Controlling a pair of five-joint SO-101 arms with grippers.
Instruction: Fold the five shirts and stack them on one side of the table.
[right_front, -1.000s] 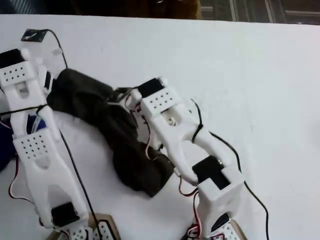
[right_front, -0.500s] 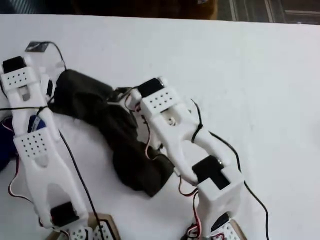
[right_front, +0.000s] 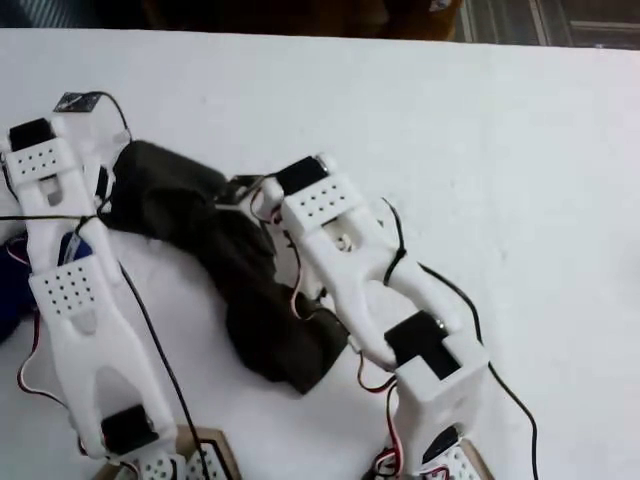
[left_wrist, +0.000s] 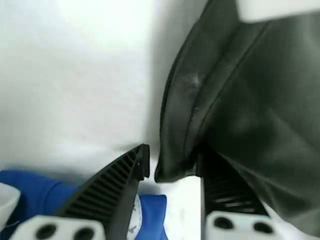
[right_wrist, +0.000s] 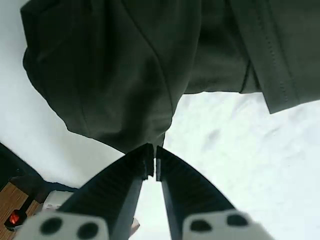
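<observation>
A dark olive shirt (right_front: 240, 270) lies crumpled on the white table (right_front: 500, 150), left of centre. My left gripper (left_wrist: 172, 155) stands open at the shirt's left end (right_front: 102, 180), with a corner of the dark shirt (left_wrist: 235, 110) between its fingers. My right gripper (right_wrist: 152, 155) is shut, its tips pinching the edge of a fold of the dark shirt (right_wrist: 125, 75); in the high view it sits over the shirt's middle (right_front: 245, 195). A blue shirt (right_front: 10, 295) lies at the table's left edge, and shows under the left gripper (left_wrist: 30, 190).
The right half and the far side of the table are bare white surface. Wooden arm bases (right_front: 210, 452) stand at the near edge. Thin black and red cables (right_front: 160, 350) trail along both arms.
My left arm's head has shifted slightly toward the dark shirt's left end. The right arm and the shirt have kept still.
</observation>
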